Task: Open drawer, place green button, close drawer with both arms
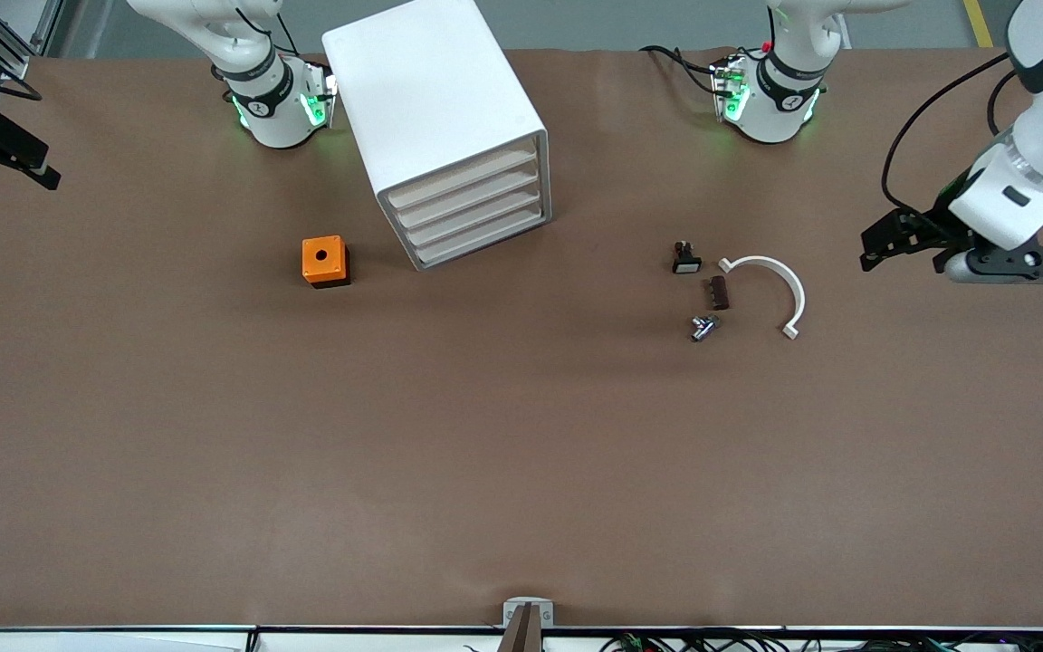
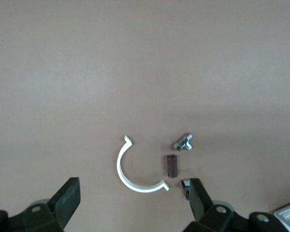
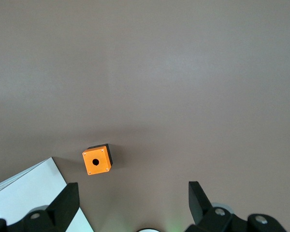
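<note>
White cabinet with lowest drawer shut, left hand and right hand both spread wide, empty

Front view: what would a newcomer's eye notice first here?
The big white cabinet stands near the right arm's base, its four drawers all shut. Beside it lies a bright orange box. Toward the left arm's end of the table, a white curved clip lies by several small parts.
</note>
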`<state>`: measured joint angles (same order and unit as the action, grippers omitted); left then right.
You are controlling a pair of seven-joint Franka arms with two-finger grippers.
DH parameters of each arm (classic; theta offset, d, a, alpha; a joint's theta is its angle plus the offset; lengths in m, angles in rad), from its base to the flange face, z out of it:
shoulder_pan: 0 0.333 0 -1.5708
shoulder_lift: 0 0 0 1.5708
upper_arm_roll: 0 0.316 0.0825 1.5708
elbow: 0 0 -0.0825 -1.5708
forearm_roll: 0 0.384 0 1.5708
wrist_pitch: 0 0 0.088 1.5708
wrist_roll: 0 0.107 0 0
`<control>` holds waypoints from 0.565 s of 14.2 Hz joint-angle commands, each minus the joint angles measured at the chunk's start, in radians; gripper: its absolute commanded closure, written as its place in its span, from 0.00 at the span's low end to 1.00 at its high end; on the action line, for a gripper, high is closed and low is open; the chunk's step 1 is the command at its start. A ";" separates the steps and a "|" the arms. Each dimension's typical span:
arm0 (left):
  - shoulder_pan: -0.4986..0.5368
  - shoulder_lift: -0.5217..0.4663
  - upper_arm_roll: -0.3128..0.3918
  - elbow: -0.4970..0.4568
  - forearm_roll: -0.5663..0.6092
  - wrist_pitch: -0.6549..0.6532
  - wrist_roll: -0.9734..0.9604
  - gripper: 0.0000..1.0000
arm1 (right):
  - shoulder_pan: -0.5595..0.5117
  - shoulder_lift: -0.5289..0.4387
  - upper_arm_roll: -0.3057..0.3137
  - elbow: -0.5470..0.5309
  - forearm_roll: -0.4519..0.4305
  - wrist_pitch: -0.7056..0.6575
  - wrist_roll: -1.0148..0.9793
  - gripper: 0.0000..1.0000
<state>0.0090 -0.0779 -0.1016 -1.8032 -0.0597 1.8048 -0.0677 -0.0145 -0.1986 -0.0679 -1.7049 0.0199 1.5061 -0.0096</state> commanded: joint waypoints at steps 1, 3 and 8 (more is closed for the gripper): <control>0.011 -0.019 0.022 0.077 0.020 -0.060 0.015 0.01 | 0.002 -0.025 -0.001 -0.027 0.012 0.014 0.016 0.00; 0.009 -0.019 0.042 0.136 0.017 -0.163 0.054 0.01 | 0.002 -0.025 -0.001 -0.027 0.012 0.016 0.016 0.00; 0.009 -0.034 0.065 0.197 0.020 -0.232 0.058 0.01 | 0.005 -0.024 -0.001 -0.027 0.012 0.019 0.016 0.00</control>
<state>0.0151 -0.1094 -0.0360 -1.6355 -0.0596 1.6070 -0.0251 -0.0145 -0.1986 -0.0681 -1.7099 0.0200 1.5134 -0.0095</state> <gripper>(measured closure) 0.004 0.000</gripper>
